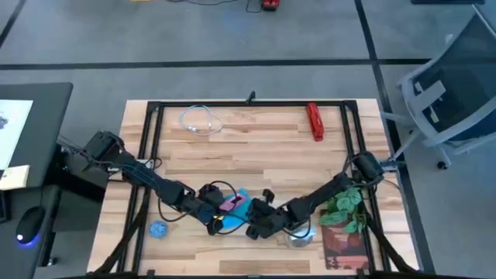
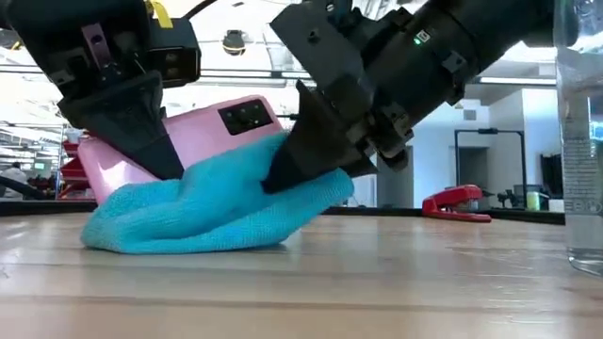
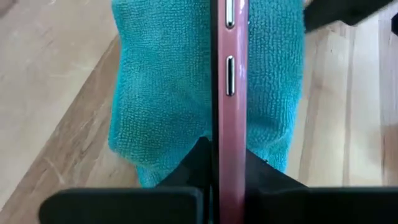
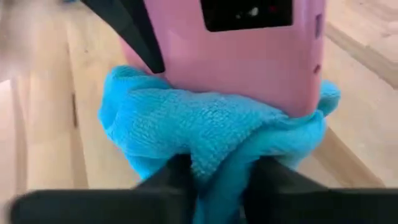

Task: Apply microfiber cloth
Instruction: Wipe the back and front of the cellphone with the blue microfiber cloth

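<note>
A pink phone (image 2: 221,127) stands on its long edge, tilted, over the sky-blue microfiber cloth (image 2: 203,212), near the table's front middle. The cloth lies bunched on the wooden table (image 2: 377,273) and hides the phone's lower edge. My left gripper (image 2: 155,155) comes from the left and is shut on the phone. My right gripper (image 2: 283,174) comes from the right and is shut on the cloth, against the phone's back with its camera block (image 4: 245,12). In the high view the two grippers (image 1: 215,219) (image 1: 252,225) meet over the cloth (image 1: 240,203). My left gripper pinches the phone between its two fingers, one on each flat face, at one end of the long edge (image 3: 229,180). The fingers slant down from the table's left. The phone stands on edge, tilted, over the cloth. My right gripper pinches a raised bunch of the cloth (image 4: 217,168), several layers, between its two fingers. The fingers slant down from the table's right. The bunch lies up against the phone's back; the rest of the cloth lies slack on the table.
A small round blue disc (image 1: 159,229) lies at the front left. A red stapler (image 1: 314,122) and a coiled cable (image 1: 201,120) lie toward the far edge. A plant (image 1: 345,205) and a clear bottle (image 2: 582,141) stand at the front right.
</note>
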`<state>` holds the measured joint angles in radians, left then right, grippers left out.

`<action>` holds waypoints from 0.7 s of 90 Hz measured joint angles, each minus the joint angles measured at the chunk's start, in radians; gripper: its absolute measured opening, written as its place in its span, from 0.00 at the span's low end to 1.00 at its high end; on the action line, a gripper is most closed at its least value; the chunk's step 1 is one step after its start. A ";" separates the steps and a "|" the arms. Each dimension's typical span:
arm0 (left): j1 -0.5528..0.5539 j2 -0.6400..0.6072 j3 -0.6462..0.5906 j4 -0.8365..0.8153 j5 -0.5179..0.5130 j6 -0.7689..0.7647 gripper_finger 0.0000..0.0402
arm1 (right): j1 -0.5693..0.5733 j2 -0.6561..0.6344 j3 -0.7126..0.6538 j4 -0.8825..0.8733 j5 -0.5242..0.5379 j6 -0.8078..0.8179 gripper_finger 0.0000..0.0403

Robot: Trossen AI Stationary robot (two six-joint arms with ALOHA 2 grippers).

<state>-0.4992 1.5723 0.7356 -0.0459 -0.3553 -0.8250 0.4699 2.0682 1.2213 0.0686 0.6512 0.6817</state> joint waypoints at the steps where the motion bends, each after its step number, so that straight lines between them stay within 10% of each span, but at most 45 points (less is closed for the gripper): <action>1: 0.000 0.000 -0.001 0.001 -0.002 0.000 0.03 | 0.000 0.000 0.000 0.000 0.003 -0.001 0.04; 30: -0.002 0.000 -0.068 0.137 -0.055 0.000 0.03 | 0.033 0.000 0.004 0.057 0.076 -0.054 0.01; 63: -0.006 0.000 -0.074 0.378 -0.076 0.110 0.03 | 0.116 -0.001 0.177 0.077 0.431 -0.385 0.01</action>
<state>-0.5047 1.5726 0.6617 0.3316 -0.4313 -0.7152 0.5860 2.0674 1.3988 0.1455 1.0822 0.2971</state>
